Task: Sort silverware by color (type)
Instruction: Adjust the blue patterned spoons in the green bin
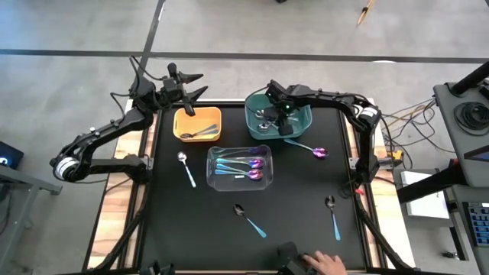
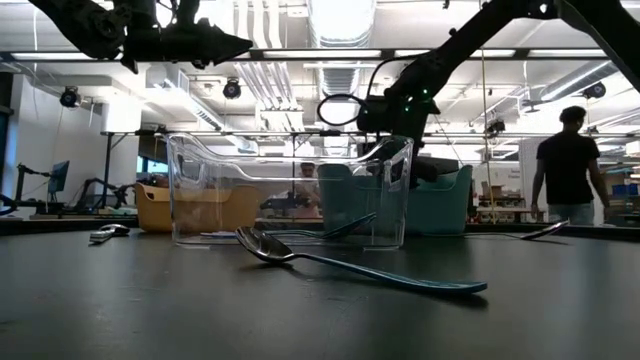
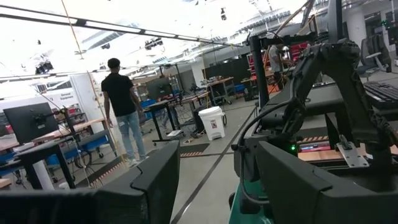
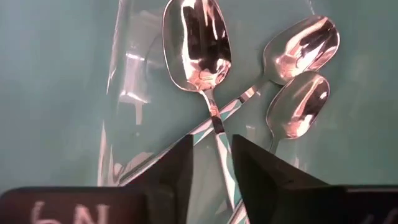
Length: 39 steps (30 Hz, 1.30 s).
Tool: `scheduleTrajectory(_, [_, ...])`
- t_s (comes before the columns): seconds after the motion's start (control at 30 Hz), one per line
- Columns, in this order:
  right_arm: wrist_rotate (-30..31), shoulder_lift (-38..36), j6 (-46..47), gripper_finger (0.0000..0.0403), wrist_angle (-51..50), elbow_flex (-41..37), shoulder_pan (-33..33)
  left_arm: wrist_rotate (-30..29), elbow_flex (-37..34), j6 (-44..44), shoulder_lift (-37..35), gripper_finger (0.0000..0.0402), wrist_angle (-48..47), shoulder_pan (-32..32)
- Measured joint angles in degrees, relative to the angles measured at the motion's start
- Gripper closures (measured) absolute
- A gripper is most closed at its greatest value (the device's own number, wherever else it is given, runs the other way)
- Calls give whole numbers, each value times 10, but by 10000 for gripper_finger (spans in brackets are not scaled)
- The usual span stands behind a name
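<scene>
While the right gripper [image 1: 276,122] hung low inside the teal bin [image 1: 302,123], its two fingers sat a small way apart with the thin handle of a shiny spoon [image 4: 198,45] running up between them. I could not tell if they were pinching that handle or had let it go. Two more silver spoons [image 4: 301,42] lay just beside it on the teal floor, so this bin looked like the home for silver ones.

The left gripper [image 1: 192,85] waited up in the air past the far edge of the yellow bin [image 1: 186,114]. Its fingers were about half open and held nothing. It was out of the way there, which was probably the reason.

The clear bin [image 1: 216,180] in the middle held the purple-pink spoons. Four spoons were not yet sorted. A silver one [image 1: 186,168] lay left of the clear bin, a purple one [image 1: 312,150] lay just right of it, and two dark ones [image 1: 249,219] lay nearer the front edge, well apart.

The teal walls stood close around the right gripper, so I think it had to go straight up to get out. The black table [image 1: 298,206] had lots of open room around the loose spoons.
</scene>
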Motion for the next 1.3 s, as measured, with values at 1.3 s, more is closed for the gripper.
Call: scheduleTrajectory(1.3, [39,-2,40,321,73,-58,-1,0,0,-2,-7,207,-2,0])
